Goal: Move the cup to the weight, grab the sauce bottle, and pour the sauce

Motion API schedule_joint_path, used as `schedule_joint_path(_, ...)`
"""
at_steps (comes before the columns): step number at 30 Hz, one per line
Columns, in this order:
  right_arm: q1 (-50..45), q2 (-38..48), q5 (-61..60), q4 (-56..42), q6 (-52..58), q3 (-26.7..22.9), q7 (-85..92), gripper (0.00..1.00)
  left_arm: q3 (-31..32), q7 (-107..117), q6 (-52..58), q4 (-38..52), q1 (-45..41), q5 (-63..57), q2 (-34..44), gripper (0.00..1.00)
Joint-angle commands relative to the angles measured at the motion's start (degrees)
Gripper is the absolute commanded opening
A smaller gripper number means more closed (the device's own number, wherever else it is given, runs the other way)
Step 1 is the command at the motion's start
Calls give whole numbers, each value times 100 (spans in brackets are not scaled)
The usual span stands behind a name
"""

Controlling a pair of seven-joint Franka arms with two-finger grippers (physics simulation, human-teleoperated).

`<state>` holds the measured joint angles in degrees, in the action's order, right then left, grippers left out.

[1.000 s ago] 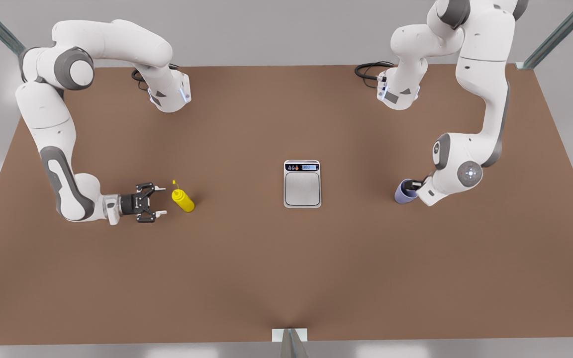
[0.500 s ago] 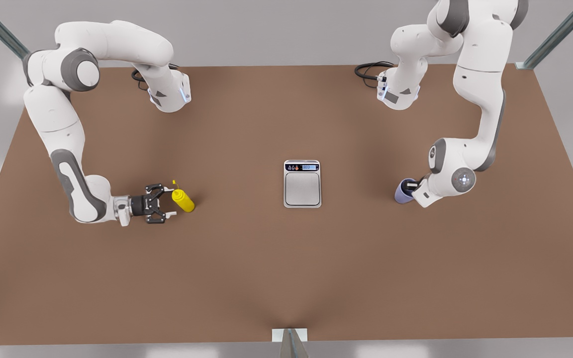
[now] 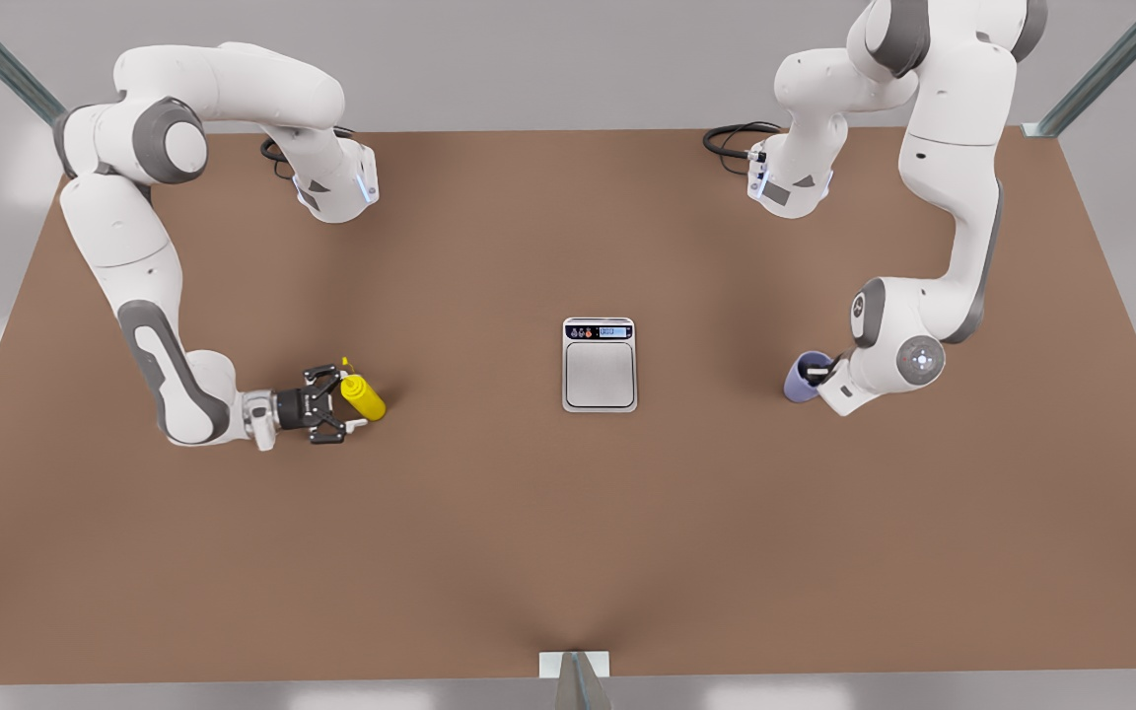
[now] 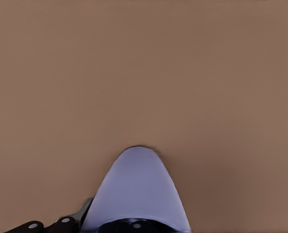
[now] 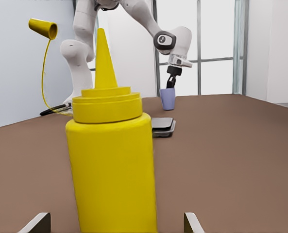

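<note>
your left gripper (image 3: 817,372) grips the cup's (image 3: 799,381) rim, one finger inside; carry it to the weight (image 3: 600,364). your right gripper (image 3: 343,406) is open around the bottle (image 3: 363,396).

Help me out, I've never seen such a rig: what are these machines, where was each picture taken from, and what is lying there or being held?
These are two white robot arms, drawn by a simulator. The wide picture looks down on a brown table from a camera off the arms. The other two pictures come from cameras on the arms' wrists.

On the table are a kitchen scale in the middle, a yellow sauce bottle and a lavender cup.

The right gripper is open, with one finger on each side of the bottle. The left gripper is at the cup's rim, but I cannot tell whether it grips it.
</note>
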<state>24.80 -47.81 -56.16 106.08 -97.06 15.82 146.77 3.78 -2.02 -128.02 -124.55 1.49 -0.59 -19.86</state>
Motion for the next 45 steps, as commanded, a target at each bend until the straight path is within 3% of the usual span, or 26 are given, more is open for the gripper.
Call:
schedule_joint_path(1,-10,0,0,0,3,0,0,100,0,0,-4,18,0,-3,-9,25)
schedule_joint_path(11,-221,44,-176,9,3,0,-17,100,0,0,5,168,-9,-11,-149,21)
schedule_joint_path(12,-230,35,-176,9,-5,0,-17,94,9,0,5,168,-9,-11,-149,21)
schedule_joint_path(14,-238,44,-193,9,-5,0,-17,91,0,-9,5,168,-9,-11,-123,21)
schedule_joint_path(17,-282,44,-202,0,-6,0,-26,67,9,-9,5,168,-18,-11,-97,21)
schedule_joint_path(20,-318,35,-202,-9,-6,0,-17,65,9,44,40,177,-18,-11,79,21)
schedule_joint_path(26,-335,44,-194,-18,-58,0,-193,45,299,457,84,624,-9,24,88,21)
schedule_joint_path(31,-265,62,-149,-158,-14,0,-202,43,905,1020,75,1029,-18,24,-9,21)
schedule_joint_path(35,-353,246,-114,-343,56,9,-975,43,1090,1344,23,1135,-606,76,-17,21)
schedule_joint_path(45,-1513,949,-228,-255,-638,27,-1669,43,1582,2988,-267,1636,-1635,208,-457,21)
